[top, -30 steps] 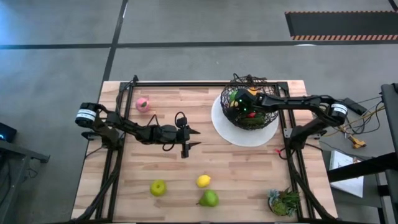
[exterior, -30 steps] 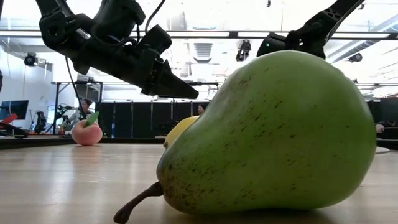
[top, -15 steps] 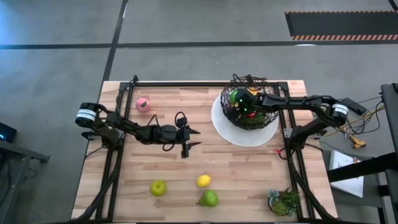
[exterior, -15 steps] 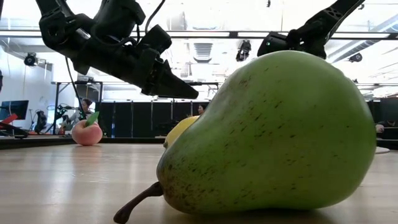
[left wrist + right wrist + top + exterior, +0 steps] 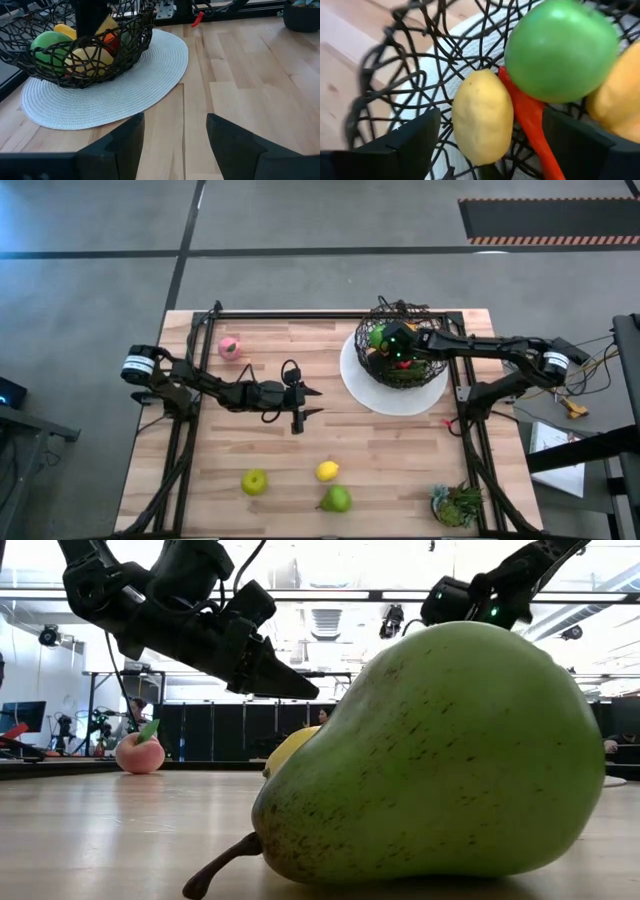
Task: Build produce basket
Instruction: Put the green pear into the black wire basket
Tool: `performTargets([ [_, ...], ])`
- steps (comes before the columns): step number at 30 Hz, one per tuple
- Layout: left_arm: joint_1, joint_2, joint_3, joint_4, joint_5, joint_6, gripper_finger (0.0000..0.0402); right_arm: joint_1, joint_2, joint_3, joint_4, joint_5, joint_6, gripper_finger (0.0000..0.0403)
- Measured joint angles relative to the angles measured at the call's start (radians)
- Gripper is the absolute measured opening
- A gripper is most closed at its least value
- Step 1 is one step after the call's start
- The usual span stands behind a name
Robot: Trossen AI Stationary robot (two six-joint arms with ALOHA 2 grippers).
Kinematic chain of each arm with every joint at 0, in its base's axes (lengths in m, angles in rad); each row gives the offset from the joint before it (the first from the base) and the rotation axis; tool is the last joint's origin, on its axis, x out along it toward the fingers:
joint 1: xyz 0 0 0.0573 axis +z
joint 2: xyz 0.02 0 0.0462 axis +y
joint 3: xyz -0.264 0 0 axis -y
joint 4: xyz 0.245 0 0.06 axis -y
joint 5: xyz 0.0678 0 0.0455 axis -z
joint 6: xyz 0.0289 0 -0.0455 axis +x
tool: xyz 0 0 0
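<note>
Woven wire basket (image 5: 402, 352) standing on a round white plate (image 5: 356, 390) at the far right of the desk (image 5: 400, 460). Inside: a green apple (image 5: 561, 50), a yellow lemon (image 5: 482, 116), a red carrot-like piece (image 5: 532, 125) touching both, another yellow fruit (image 5: 616, 102) at the edge. Right gripper (image 5: 392, 348) hovering over the basket mouth, fingers (image 5: 405, 141) spread wide, empty. Left gripper (image 5: 312, 401) hanging mid-desk, fingers (image 5: 120, 142) parted, holding nothing.

From above: loose produce on the desk, namely a pink peach (image 5: 230, 347) far left, a second green apple (image 5: 255, 481), a second lemon (image 5: 327, 471) and a pear (image 5: 336, 499) along the near edge, a leafy tuft (image 5: 458, 505) near right. At desk height, pear (image 5: 430, 755) filling the foreground, hiding the basket.
</note>
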Motion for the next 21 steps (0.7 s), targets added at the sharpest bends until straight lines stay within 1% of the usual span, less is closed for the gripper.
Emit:
performTargets([
  [2, 0.0, 0.0, 0.0, 0.0, 0.0, 0.0, 0.0198, 0.0, -0.035, 0.011, -0.032, 0.006, -0.001, 0.0327],
  [4, 0.0, 0.0, 0.0, 0.0, 0.0, 0.0, 0.0198, 0.005, -0.076, 0.026, -0.062, 0.039, -0.008, 0.0326],
  [6, 0.0, 0.0, 0.0, 0.001, 0.0, 0.0, 0.0198, 0.024, -0.12, 0.04, -0.076, 0.099, -0.02, 0.0326],
  [9, 0.0, -0.005, 0.0, 0.001, 0.0, 0.0, 0.0198, 0.087, -0.185, 0.048, -0.056, 0.224, -0.053, 0.0326],
  [11, 0.0, -0.018, -0.002, -0.004, 0.001, -0.009, 0.0198, 0.149, -0.219, 0.048, -0.033, 0.311, -0.064, 0.0325],
  [14, 0.0, -0.038, -0.006, 0.001, 0.001, -0.023, 0.0198, 0.273, -0.252, 0.048, -0.003, 0.426, -0.07, 0.0325],
  [18, -0.012, -0.052, -0.018, -0.009, 0.019, -0.024, 0.0198, 0.471, -0.262, 0.048, 0.044, 0.552, -0.08, 0.0325],
  [21, -0.046, -0.062, -0.024, -0.033, 0.033, -0.022, 0.0198, 0.628, -0.244, 0.047, 0.092, 0.644, -0.08, 0.0325],
])
